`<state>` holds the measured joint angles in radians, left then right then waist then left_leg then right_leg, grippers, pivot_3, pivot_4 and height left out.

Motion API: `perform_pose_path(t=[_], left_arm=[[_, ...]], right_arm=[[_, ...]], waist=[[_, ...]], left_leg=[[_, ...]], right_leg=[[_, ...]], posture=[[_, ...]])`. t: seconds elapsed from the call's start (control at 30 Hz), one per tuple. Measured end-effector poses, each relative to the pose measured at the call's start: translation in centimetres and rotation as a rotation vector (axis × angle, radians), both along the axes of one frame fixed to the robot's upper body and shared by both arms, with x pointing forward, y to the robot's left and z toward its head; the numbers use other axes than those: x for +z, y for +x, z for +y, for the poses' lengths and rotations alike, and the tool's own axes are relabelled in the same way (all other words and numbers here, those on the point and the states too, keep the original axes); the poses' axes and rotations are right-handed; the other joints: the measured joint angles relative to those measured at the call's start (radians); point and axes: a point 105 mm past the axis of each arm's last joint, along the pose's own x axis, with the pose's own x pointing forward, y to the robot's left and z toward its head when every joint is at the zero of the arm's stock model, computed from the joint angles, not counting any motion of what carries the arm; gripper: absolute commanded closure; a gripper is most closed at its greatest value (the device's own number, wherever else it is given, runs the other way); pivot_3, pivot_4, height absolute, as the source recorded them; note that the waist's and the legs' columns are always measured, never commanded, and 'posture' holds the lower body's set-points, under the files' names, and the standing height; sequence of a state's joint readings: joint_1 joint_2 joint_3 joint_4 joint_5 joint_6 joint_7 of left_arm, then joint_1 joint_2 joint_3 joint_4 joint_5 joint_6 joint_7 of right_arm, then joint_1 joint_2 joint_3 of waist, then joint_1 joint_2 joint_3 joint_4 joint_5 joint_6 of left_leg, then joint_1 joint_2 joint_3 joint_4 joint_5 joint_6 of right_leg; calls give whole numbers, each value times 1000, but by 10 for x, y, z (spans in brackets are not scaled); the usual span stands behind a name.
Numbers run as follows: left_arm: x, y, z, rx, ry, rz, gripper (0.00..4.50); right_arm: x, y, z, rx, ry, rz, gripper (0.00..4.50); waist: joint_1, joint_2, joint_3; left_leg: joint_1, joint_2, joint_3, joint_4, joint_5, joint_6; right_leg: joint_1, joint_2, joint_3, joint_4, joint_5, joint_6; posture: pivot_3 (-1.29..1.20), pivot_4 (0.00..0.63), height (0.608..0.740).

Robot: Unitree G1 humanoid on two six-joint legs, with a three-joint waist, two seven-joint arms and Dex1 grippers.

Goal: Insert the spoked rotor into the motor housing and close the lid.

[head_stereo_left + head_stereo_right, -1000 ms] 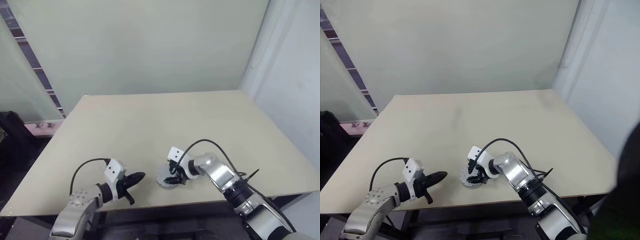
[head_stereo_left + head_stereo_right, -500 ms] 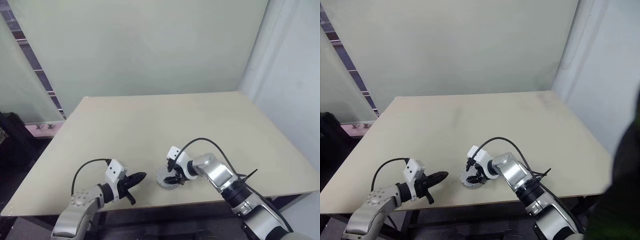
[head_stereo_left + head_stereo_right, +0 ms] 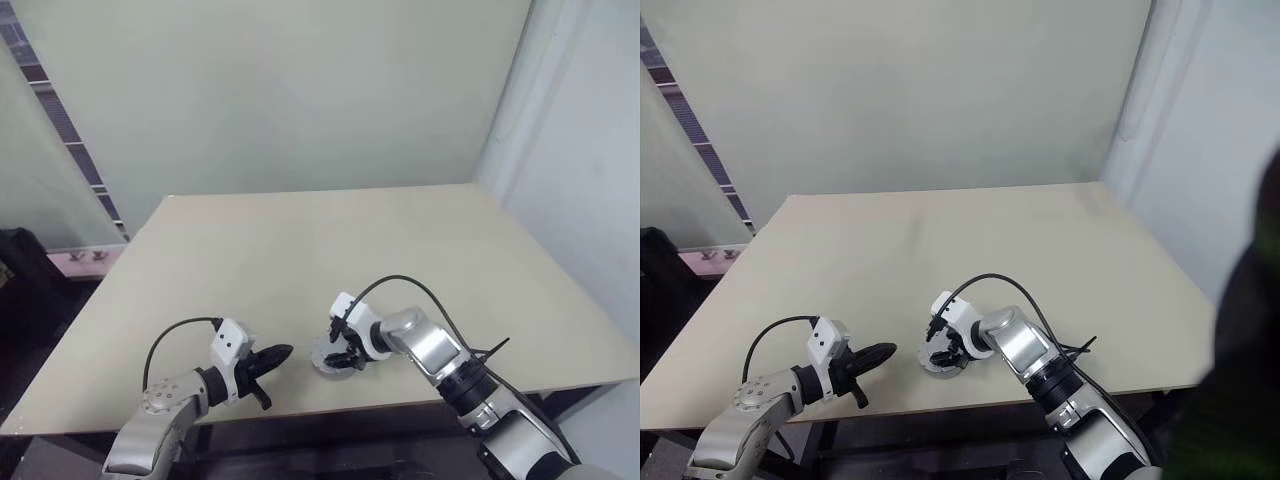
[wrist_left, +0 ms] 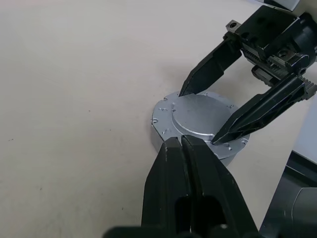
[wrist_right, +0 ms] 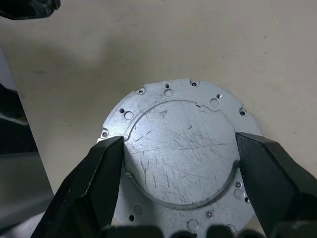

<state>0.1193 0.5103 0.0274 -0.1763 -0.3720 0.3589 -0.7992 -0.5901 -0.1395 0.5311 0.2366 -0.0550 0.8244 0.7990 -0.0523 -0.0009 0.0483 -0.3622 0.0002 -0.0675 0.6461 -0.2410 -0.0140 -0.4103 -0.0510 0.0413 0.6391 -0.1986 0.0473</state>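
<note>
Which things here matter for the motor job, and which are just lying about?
Job: housing, plain silver face up; right gripper, jaws astride its raised centre; left gripper, jaws shut, beside it.
Just there: table.

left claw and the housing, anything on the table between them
Nothing: bare table between the shut left claw and the housing, as the left eye view shows. The right claw straddles the housing's raised round plate.
</note>
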Motion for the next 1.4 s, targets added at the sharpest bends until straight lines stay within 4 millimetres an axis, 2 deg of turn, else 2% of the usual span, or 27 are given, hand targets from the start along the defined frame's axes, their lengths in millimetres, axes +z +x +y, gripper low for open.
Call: perform_pose_path(t=[0.33, 0.67, 0.87, 1.4], left_arm=[[0, 0, 1, 1, 5, 3, 4500], [0, -1, 3, -1, 14, 8, 4500], [2, 2, 3, -6, 19, 0, 4500], [0, -2, 3, -7, 23, 9, 4500]], right_arm=[[3, -3, -2, 83, 84, -22, 1194], [7, -1, 0, 23, 162, 15, 1194], [5, 1, 2, -5, 143, 7, 1194], [3, -3, 6, 58, 38, -69, 1194]], waist=[[-16, 0, 1], [-19, -1, 1], [-21, -1, 1], [-23, -1, 1]], left_leg=[[-3, 0, 0, -1, -1, -2], [-15, 0, 0, -2, 0, 1], [-14, 1, 0, -1, 0, 1], [-13, 1, 0, 0, 1, 1]], right_leg=[[-2, 0, 0, -2, 0, 0], [-14, 1, 0, 0, 0, 0], [-13, 1, 0, 1, 0, 0], [-13, 1, 0, 1, 0, 0]], posture=[[0, 0, 740], [0, 0, 740], [0, 0, 740], [0, 0, 740]])
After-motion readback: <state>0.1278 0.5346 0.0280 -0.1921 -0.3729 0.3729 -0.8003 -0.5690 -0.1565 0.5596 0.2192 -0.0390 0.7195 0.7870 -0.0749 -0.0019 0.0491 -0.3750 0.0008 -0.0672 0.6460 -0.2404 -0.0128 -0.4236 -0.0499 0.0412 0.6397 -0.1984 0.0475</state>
